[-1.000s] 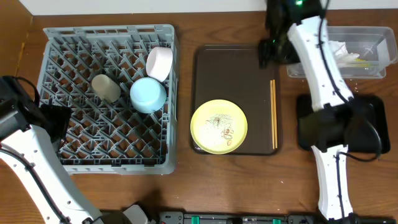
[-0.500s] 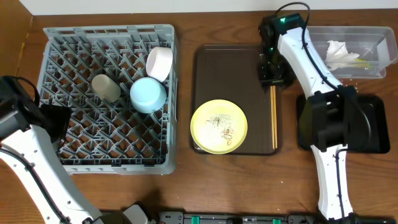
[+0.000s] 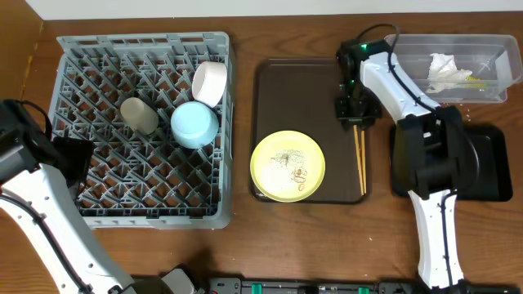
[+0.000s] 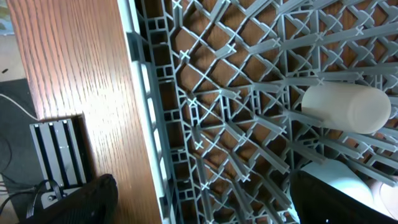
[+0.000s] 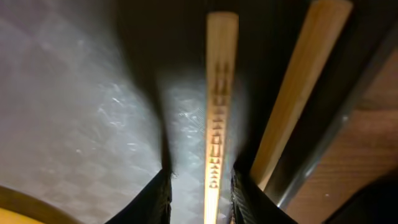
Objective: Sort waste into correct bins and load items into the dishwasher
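Your right gripper (image 3: 356, 113) stands low on the far end of the thin wooden chopsticks (image 3: 360, 159), which lie side by side along the right edge of the large dark brown serving tray (image 3: 306, 82). Its jaws are narrow, and only one stick (image 5: 219, 93) is between them. The second stick (image 5: 301, 87) lies outside, beside the tray rim. Whether they already pinch, I cannot tell. The danger is that you lift one stick alone, or that a finger knocks the other away.

The arm covers much of the shallow black rectangular tray (image 3: 493, 175), so its content is unclear. The round pale yellow plate (image 3: 270, 175) carries food scraps (image 3: 291, 167). The large grey plastic dish rack (image 3: 139, 214) holds a small white cup (image 3: 139, 114), a light blue bowl (image 3: 194, 124) and a white bowl (image 3: 210, 82). Your left gripper (image 4: 214, 193) hangs wide and empty at the rack's left edge. Farthest away, the clear plastic tub (image 3: 498, 45) holds a crumpled white napkin (image 3: 444, 69) and a green-and-yellow wrapper (image 3: 476, 79).
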Controlling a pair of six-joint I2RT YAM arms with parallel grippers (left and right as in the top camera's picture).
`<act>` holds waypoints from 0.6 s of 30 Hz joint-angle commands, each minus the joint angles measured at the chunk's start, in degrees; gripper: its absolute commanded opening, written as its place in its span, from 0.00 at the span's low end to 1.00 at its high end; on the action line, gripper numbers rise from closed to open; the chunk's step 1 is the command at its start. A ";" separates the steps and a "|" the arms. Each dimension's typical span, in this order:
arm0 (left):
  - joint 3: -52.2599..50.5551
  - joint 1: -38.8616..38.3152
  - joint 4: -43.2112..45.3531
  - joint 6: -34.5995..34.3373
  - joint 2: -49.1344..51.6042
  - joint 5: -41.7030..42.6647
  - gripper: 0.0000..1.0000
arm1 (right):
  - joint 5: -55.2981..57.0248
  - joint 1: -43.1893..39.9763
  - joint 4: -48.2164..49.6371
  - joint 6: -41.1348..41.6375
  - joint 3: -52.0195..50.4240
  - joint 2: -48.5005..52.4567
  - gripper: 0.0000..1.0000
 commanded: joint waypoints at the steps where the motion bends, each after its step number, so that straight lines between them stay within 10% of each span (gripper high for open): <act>1: 0.02 0.31 -0.13 -0.74 -0.22 -0.50 0.90 | 0.52 0.50 0.92 1.20 -1.36 0.20 0.29; 13: 0.02 0.31 -0.13 -0.74 -0.22 -0.50 0.90 | -4.13 0.02 -2.14 1.03 13.68 0.07 0.24; 18: 0.02 0.31 -0.11 -0.74 -0.22 -0.50 0.90 | -6.62 0.09 -4.92 -1.53 22.69 0.00 0.37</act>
